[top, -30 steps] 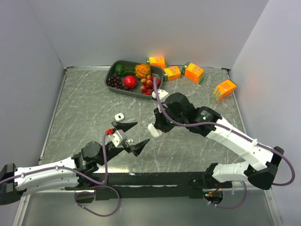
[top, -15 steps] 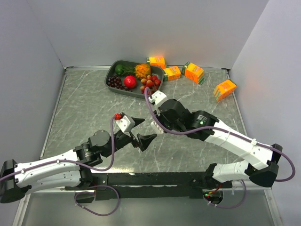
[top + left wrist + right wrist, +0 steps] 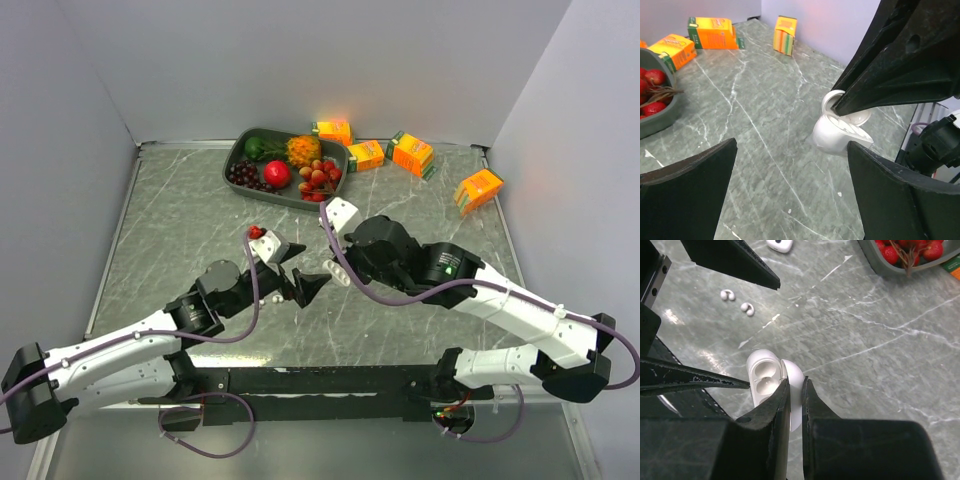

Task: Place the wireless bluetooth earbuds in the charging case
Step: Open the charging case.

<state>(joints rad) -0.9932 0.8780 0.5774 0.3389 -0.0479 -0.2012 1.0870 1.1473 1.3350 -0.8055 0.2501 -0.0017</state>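
Observation:
The white charging case [image 3: 764, 377] is held open above the marble table, its two sockets empty. My right gripper [image 3: 795, 384] is shut on the case's raised lid [image 3: 796, 375]. Two tiny white earbuds [image 3: 728, 294] [image 3: 746, 308] lie loose on the table to the left of the case. My left gripper [image 3: 790, 200] is wide open and holds nothing; the case [image 3: 840, 131] sits just ahead of its right finger. From above, the left gripper [image 3: 305, 268] and right gripper [image 3: 338, 272] nearly meet at the case [image 3: 341, 277]; the earbuds are visible beside the left gripper.
A second white case [image 3: 780, 245] lies beyond the left gripper's fingers. A dark fruit tray [image 3: 240, 160] sits at the back, with several orange cartons [image 3: 412, 153] to its right. Grey walls enclose the table on three sides.
My left arm has reached forward and to the right, bringing its open gripper up beside the case. The right gripper, still on the lid, has shifted slightly right.

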